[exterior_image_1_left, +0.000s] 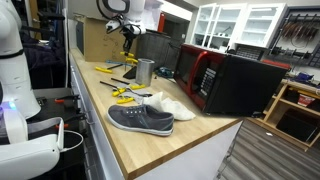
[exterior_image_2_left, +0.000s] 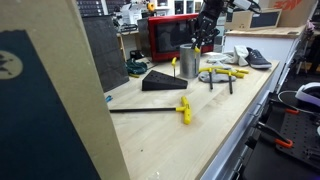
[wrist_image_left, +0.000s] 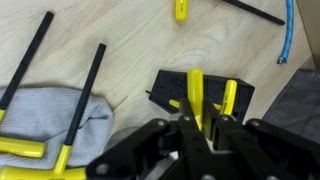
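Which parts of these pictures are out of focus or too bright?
In the wrist view the gripper is blurred, the wooden bench sharp; in an exterior view the near brown board is soft and hides the left side; in an exterior view the white cabinets behind are washed out.

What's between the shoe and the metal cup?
Yellow-handled tools lie between the shoe and the cup; both exterior views show them.
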